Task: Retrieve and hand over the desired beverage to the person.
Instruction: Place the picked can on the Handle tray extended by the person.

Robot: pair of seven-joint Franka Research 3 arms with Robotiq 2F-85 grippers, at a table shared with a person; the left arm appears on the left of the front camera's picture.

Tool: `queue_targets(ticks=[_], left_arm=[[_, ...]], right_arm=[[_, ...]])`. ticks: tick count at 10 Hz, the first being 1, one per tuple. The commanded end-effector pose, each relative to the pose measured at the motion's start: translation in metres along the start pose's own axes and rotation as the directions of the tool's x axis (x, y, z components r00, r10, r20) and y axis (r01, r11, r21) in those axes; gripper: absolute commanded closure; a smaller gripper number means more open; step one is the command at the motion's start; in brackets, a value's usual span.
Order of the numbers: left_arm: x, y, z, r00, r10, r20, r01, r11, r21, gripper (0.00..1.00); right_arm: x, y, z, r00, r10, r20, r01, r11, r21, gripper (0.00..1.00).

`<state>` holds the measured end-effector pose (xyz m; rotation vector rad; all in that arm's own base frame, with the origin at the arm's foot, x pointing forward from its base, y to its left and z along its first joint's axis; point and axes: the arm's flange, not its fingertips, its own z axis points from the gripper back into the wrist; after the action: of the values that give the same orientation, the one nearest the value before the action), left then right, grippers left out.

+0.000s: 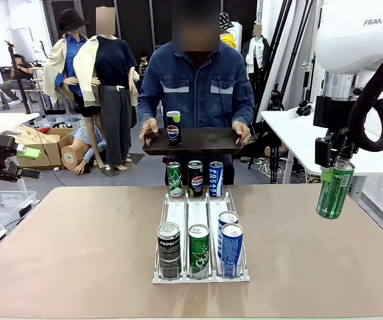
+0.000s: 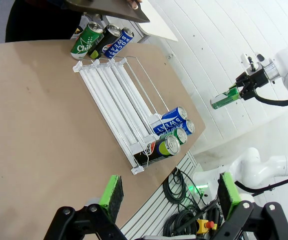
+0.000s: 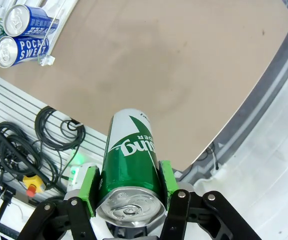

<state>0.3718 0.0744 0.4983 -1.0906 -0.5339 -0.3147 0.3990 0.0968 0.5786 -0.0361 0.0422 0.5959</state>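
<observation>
Right wrist view: the right end effector is clamped on a green can, one green pad on each side of the can near its top end. The lid faces the camera and the base points away, so the long axis runs along the fingers. Front view: the same can hangs below the right end effector, above the right edge of the tabletop. It is close to upright, lid up, base down and tipped slightly toward the middle of the tabletop.

Risks, as judged from these views: the grip sits high on the can, so a quick swing could let the body pivot or slip between the pads. The route to the person passes near the rack and the three cans standing at its far end; a low path could knock them. The person holds a tray already carrying one can; a tilted or off-centre release there could topple either can.

Left wrist view: the left end effector has its pads apart and holds nothing, off at the left side of the tabletop, well apart from the rack.
</observation>
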Motion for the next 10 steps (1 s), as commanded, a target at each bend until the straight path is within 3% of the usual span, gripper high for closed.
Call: queue_targets(ticks=[1,10], left_arm=[[-0.0016,-0.0008,0.0029,1.0,-0.007,-0.006,0.007,1.0,0.002,0.0],[-0.0016,-0.0008,0.0029,1.0,-0.007,-0.006,0.007,1.0,0.002,0.0]], right_arm=[[0.0003,0.0009,0.0037,1.0,-0.011,-0.003,0.011,1.0,0.0,1.0],[0.0,0.0,0.0,1.0,0.0,0.0,0.0,1.0,0.0,1.0]])
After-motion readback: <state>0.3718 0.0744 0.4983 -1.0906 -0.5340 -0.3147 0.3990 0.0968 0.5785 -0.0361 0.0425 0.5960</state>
